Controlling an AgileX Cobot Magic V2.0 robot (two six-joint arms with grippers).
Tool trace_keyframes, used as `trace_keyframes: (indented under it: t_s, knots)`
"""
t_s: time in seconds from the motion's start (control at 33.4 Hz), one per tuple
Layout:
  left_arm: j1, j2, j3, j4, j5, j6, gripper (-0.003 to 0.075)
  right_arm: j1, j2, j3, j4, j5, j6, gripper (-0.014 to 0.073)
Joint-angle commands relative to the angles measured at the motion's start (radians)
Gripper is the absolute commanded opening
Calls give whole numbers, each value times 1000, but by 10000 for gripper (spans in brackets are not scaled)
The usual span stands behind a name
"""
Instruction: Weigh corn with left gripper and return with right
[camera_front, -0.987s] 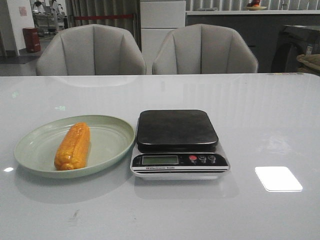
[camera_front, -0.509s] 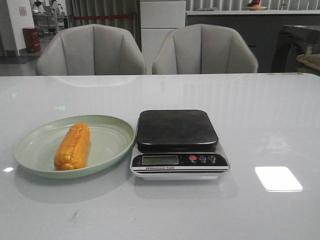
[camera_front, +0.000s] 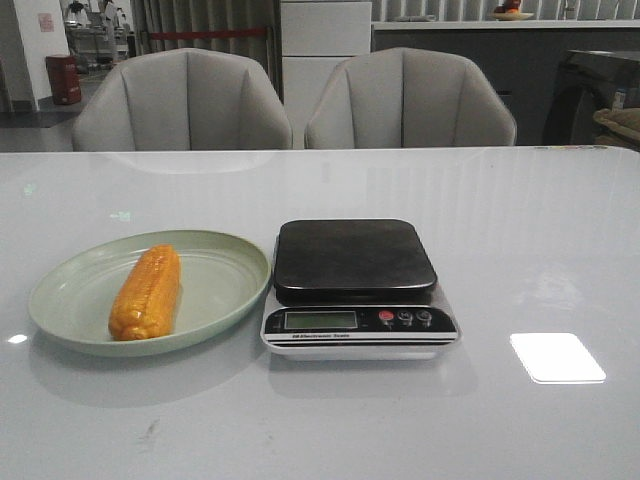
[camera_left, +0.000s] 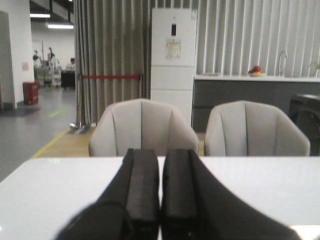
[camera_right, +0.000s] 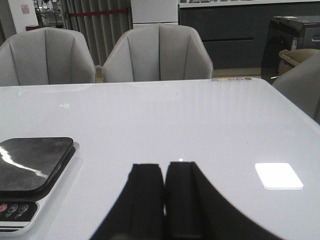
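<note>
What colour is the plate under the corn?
Pale green plate, holding the orange-yellow corn; clearest in the front view.

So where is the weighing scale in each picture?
Front view: the scale sits mid-table, right beside the green plate.
Left wrist view: not in it.
Right wrist view: only its black top and buttons show at the picture's lower-left edge.
Shared landmark: the grey chairs behind the table.

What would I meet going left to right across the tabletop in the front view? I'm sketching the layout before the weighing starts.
Pale green plate with the corn lying in it → kitchen scale → bright rectangular light reflection on the white table.
</note>
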Motion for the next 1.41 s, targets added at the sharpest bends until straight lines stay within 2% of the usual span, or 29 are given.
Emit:
trace_keyframes:
  t_s: [0.0, 0.12, 0.21, 0.57, 0.63, 0.84, 0.96, 1.14, 1.38]
  knots:
    - [0, 98, -129, -3, 100, -5, 115, -1, -20, 11, -10, -80, -2, 156]
    - [0, 170, -203, -60, 268, -5, 115, -1, -20, 11, -10, -80, -2, 156]
    - [0, 192, -207, -62, 305, -5, 115, -1, -20, 11, -10, -80, -2, 156]
    - [-20, 227, -179, -62, 275, -5, 125, -1, -20, 11, -10, -80, -2, 156]
    - [-40, 243, -181, -57, 275, -5, 162, -1, -20, 11, -10, -80, -2, 156]
    - [-99, 318, -184, -50, 275, -5, 419, -1, -20, 11, -10, -80, -2, 156]
    - [-124, 368, -190, -50, 280, -5, 530, -1, -20, 11, -10, -80, -2, 156]
    - [-164, 478, -243, -72, 298, -5, 543, -1, -20, 11, -10, -80, -2, 156]
    - [-271, 738, -349, -128, 300, -5, 542, -1, -20, 11, -10, -80, -2, 156]
